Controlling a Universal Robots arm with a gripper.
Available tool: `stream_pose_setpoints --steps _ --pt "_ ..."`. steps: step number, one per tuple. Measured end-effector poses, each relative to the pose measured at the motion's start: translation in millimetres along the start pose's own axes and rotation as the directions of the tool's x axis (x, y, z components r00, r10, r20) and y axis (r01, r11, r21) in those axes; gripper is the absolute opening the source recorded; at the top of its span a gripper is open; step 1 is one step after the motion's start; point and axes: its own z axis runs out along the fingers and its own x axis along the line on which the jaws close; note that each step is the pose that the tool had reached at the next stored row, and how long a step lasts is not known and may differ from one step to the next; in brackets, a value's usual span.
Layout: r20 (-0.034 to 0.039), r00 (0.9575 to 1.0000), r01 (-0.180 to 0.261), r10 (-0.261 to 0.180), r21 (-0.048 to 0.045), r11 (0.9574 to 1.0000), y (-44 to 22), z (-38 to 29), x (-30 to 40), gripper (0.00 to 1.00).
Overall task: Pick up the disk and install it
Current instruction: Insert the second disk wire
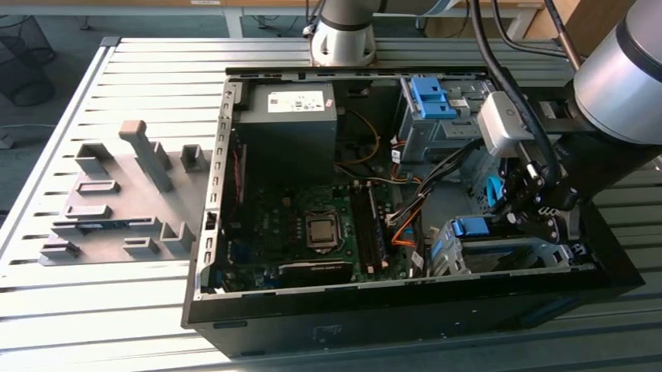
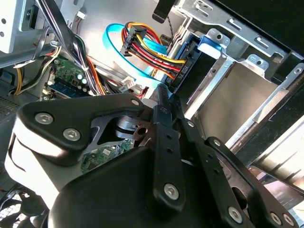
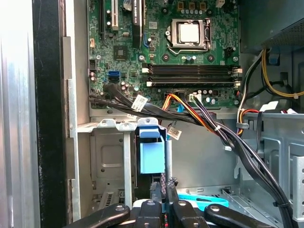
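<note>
**Gripper down in the drive bay corner of the open PC case**

So the black two-finger gripper (image 1: 540,211) sits low inside the open black desktop computer case (image 1: 310,329), at the right side of the exterior view, right over the silver metal drive cage (image 1: 507,252). The silver hard drive in its bright blue plastic carrier (image 3: 152,154) stands on edge in that cage, and in the first wrist view it's just above the fingertips (image 3: 172,186), lower centre of the frame. The fingers look pinched nearly together, narrow gap, tips right at the blue carrier's edge; whether they actually clamp it is hard to tell.

The green motherboard (image 1: 300,225) fills the middle of the case, with the dark-grey power supply box (image 1: 290,128) in the upper middle. A bundle of orange, red and yellow cables (image 2: 154,57) plugs in near the cage. A grey plastic fixture block (image 1: 119,198) lies on the slatted metal table (image 1: 104,310) at the left of the exterior view.
</note>
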Motion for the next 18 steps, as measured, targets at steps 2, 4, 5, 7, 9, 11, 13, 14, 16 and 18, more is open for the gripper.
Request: stream_pose_setpoints --steps 2,4,5,7,9,11,13,14,16,18 --pt "0.0003 1.0 0.0 0.0 0.0 1.0 0.0 0.2 0.0 0.16" --pt "0.0004 1.0 0.0 0.0 0.0 1.0 0.0 0.2 0.0 0.16" --pt "0.0004 1.0 0.0 0.0 0.0 1.0 0.0 0.2 0.0 0.16" --pt "0.0007 1.0 0.0 0.0 0.0 1.0 0.0 0.3 0.0 0.17" --pt "0.0006 1.0 0.0 0.0 0.0 1.0 -0.1 0.3 0.0 0.24" --pt "0.0004 1.0 0.0 0.0 0.0 1.0 -0.1 0.0 0.0 0.24" --pt "0.0004 1.0 0.0 0.0 -0.0007 1.0 -0.1 -1.9 -0.3 0.24" --pt "0.0005 1.0 0.0 0.0 -0.0013 1.0 -0.1 -3.0 -0.4 0.24" --pt "0.0003 1.0 0.0 0.0 -0.0028 1.0 -0.1 -6.0 -0.7 0.24" --pt "0.0003 1.0 -0.001 0.001 -0.0047 1.0 -0.1 -9.9 -1.1 0.24"
